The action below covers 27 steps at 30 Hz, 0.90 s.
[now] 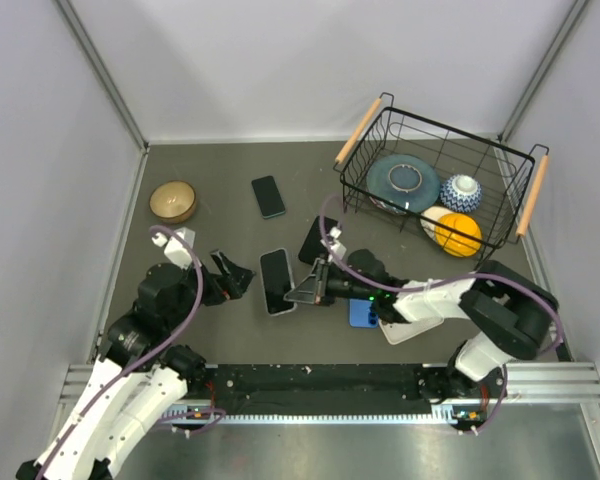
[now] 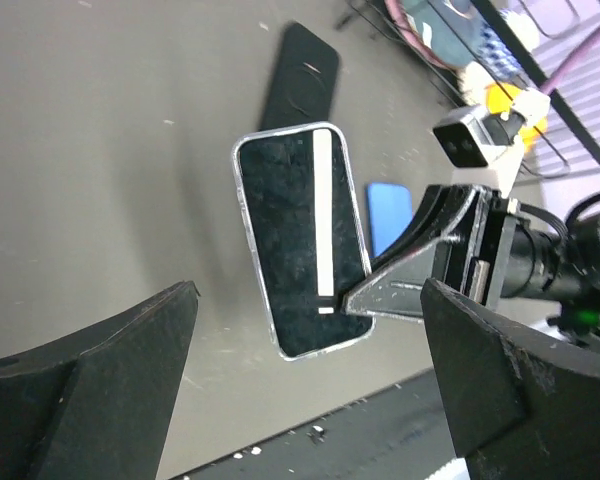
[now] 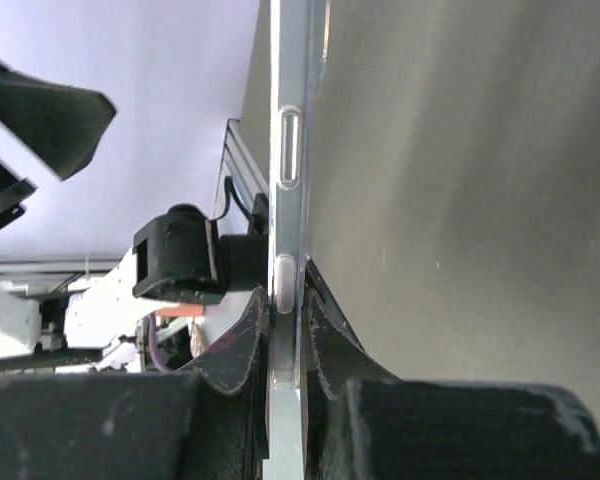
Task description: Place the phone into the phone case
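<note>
My right pincer (image 3: 285, 312) is clamped on the thin rim of the silver-edged black phone (image 1: 277, 281), which is held above the grey table (image 1: 210, 170). My left pincer (image 1: 234, 275) gapes empty at its 9 o'clock. The flat black case (image 1: 314, 240), I think, lies at 1 o'clock; insertion remains. The black wire basket (image 1: 435, 190) crowds 2 o'clock, with freer room toward 11.

Grey tabletop (image 1: 230, 165) enclosed by plain white walls (image 1: 280, 60).

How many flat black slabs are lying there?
3: far phone right of the wooden bowl, the middle phone pinched by the right gripper, a black slab partly covered. Others may be hidden.
</note>
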Each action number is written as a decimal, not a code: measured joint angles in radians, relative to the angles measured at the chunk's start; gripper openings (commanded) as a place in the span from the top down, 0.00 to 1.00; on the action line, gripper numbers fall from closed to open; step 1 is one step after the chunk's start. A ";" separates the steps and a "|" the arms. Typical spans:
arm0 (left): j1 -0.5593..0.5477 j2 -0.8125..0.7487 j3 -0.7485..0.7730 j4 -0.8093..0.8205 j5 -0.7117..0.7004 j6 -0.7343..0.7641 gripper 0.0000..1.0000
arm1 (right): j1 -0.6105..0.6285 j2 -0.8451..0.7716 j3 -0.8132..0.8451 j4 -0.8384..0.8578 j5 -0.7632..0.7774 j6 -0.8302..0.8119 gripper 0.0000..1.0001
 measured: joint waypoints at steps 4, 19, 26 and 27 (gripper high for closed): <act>0.000 -0.030 0.025 -0.084 -0.142 0.038 0.01 | 0.054 0.146 0.134 -0.026 0.042 0.011 1.00; 0.000 -0.233 0.025 -0.145 -0.324 0.042 0.02 | 0.148 0.432 0.388 -0.232 0.245 0.081 0.91; 0.000 -0.209 0.024 -0.145 -0.324 0.042 0.02 | 0.163 0.456 0.420 -0.241 0.266 0.103 0.69; 0.000 -0.202 0.024 -0.145 -0.324 0.041 0.01 | 0.164 0.456 0.420 -0.259 0.276 0.097 0.66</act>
